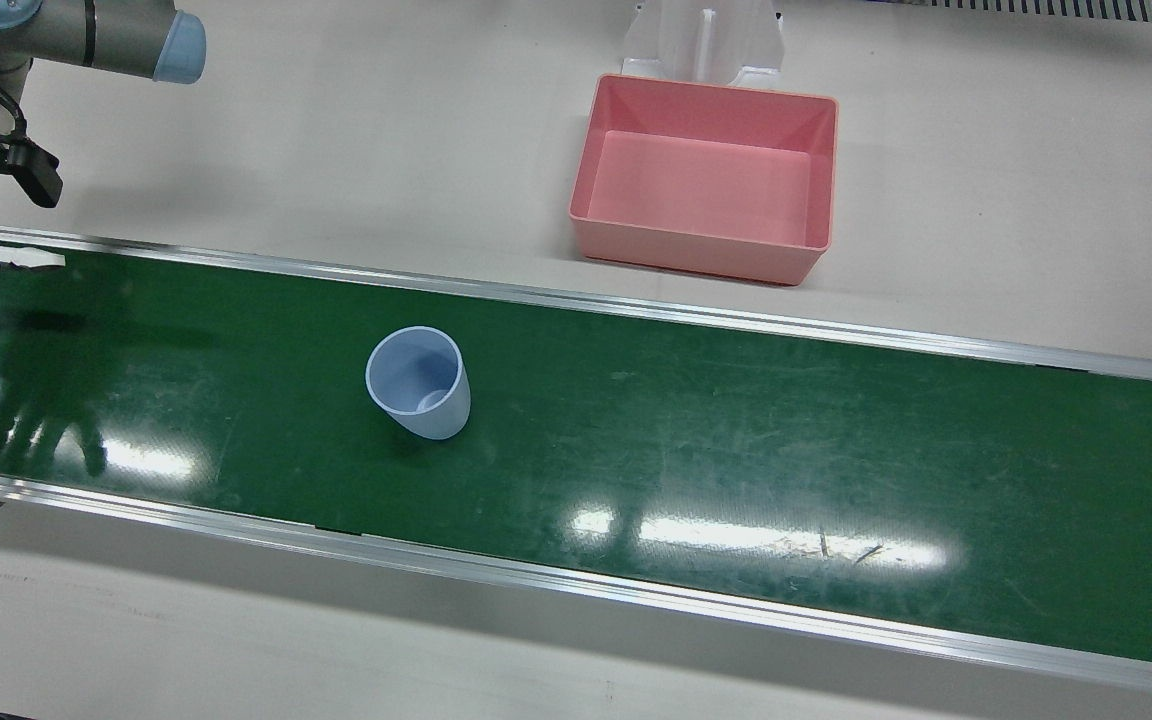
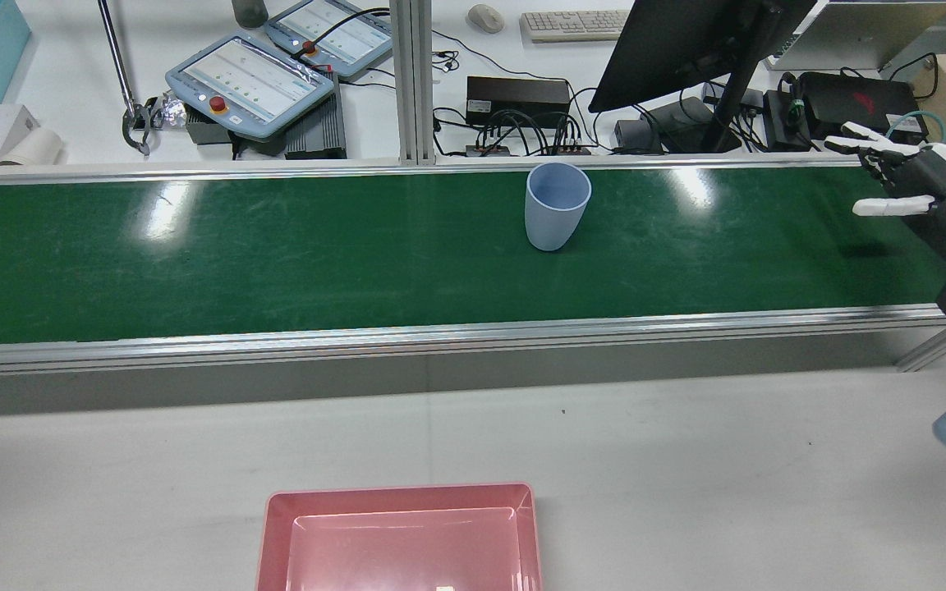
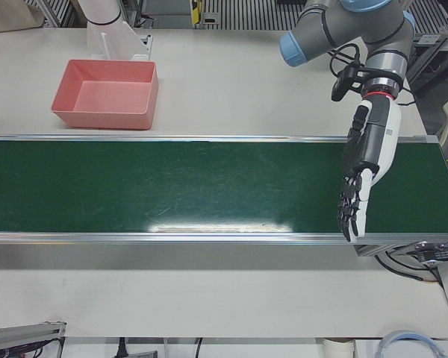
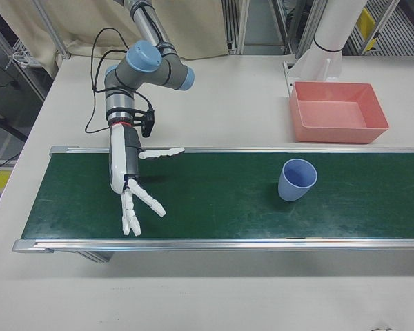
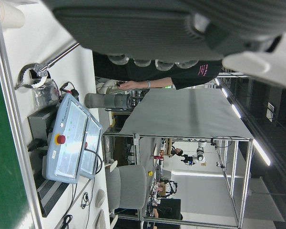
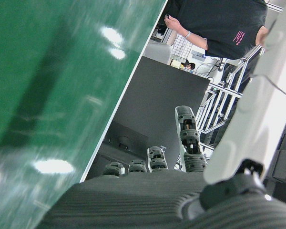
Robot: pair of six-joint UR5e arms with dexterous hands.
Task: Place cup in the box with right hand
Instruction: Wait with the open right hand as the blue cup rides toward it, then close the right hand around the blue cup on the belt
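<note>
Blue cup [image 4: 297,180] stands upright, mouth up, on the green belt [image 4: 214,200], roughly mid-width of the belt; pink box [image 4: 339,111] sits on the pale table [image 4: 214,96] beyond the belt's robot-side rail, empty as far as shown; cup and box well apart, box a little further along the belt than the cup.

Right hand [image 4: 131,186] hangs over the belt's end, fingers [image 4: 133,214] spread and pointing nearly level across the belt, thumb stuck out sideways; holds nothing. In the right-front view the cup lies well off to the hand's right, along the belt's length, toward the box side; clear belt between them.

Left hand [image 3: 362,175] hangs over the opposite end of the belt, fingers extended and empty; no cup shows in the left-front view, so the right hand looks nearer.

Judgement: reach not yet begun; the coming move is a long sideways travel along the belt; cup's long axis is vertical, so a side-on wrap around its wall seems apt.
</note>
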